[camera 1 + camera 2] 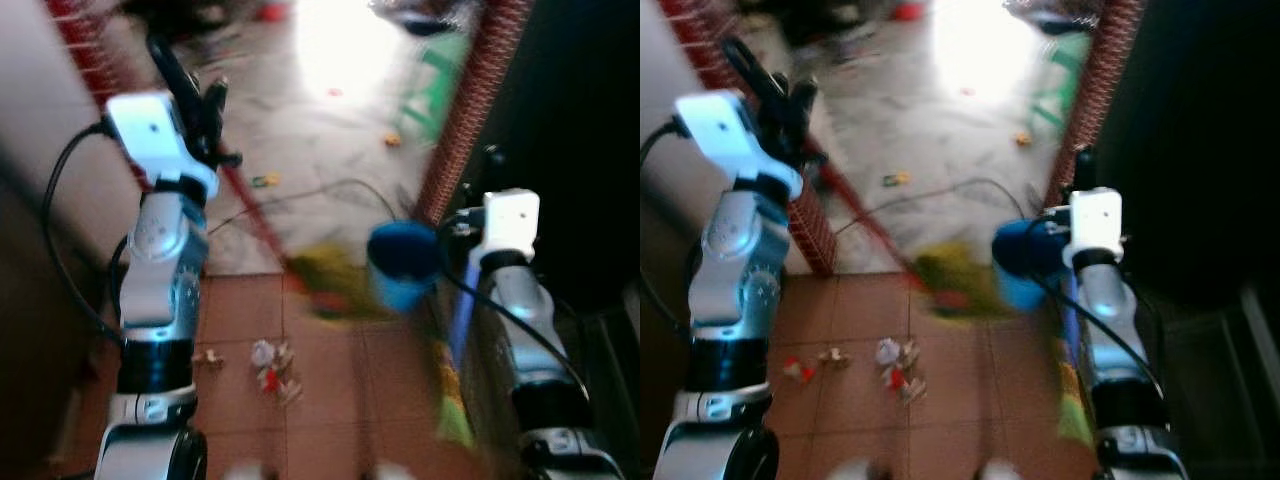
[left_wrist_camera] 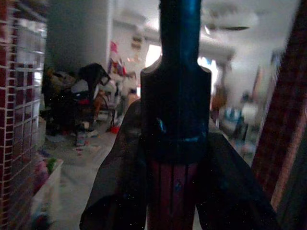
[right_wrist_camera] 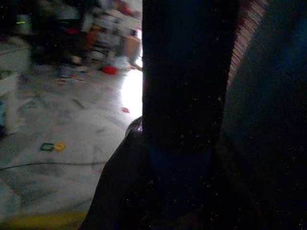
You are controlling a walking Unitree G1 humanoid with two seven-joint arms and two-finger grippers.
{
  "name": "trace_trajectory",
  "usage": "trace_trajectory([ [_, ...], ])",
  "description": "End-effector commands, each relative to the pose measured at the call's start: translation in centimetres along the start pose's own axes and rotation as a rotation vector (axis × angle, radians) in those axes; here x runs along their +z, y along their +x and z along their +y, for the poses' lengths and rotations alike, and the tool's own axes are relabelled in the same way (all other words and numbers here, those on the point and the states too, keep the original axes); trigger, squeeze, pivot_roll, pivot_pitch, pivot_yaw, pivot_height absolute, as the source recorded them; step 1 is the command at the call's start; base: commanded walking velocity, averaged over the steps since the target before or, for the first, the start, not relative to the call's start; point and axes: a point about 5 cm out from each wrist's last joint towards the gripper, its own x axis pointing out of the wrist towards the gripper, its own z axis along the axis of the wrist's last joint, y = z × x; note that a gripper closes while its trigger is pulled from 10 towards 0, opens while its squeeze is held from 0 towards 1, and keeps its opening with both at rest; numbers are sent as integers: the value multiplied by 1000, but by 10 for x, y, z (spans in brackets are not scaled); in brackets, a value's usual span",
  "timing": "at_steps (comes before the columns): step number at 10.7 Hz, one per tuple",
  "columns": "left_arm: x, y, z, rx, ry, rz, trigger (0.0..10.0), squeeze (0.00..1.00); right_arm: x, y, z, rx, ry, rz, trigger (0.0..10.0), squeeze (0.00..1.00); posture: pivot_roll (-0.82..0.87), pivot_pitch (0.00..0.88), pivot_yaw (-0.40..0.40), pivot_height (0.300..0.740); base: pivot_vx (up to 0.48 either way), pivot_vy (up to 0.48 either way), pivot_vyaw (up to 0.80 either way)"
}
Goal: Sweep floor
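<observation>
1. Underfoot, a terracotta-tiled floor (image 1: 330,400) meeting a pale marbled floor (image 1: 330,140) farther ahead, with a red-and-white tiled pillar (image 1: 812,230) on the left and a second one (image 1: 465,110) on the right.
2. Raised at the left, the left gripper (image 1: 205,110), black fingers closed around the dark red stick of a dustpan (image 1: 250,215); in the left wrist view the stick (image 2: 172,191) sits clamped between the two fingers (image 2: 115,191), topped by a dark cap.
3. Slanting down and to the right from that grip, the dustpan ends in a blurred yellow-green pan at the seam of the two floors.
4. Just beside the pan, a blue plastic bucket (image 1: 405,262), standing on the floor.
5. At the right gripper (image 3: 189,143), a dark blue upright handle (image 3: 187,72) stands between the fingers; too dark to tell how tightly they close.
6. On the terracotta tiles, near the robot and short of the pan, a small scatter of white and red paper scraps (image 1: 895,368).
7. Across the pale floor, a thin dark cable (image 1: 330,190).
</observation>
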Motion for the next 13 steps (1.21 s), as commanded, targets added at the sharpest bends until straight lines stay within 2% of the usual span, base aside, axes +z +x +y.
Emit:
trace_trajectory([
  [1,24,3,8,19,55,-113,10000,0,23,9,8,26,13,-101,10000,0,-25,0,2,740,472,0,0],
  [13,19,1,3,8,41,-99,10000,0,23,10,11,35,8,-101,10000,0,-25,0,-2,740,440,0,0],
])
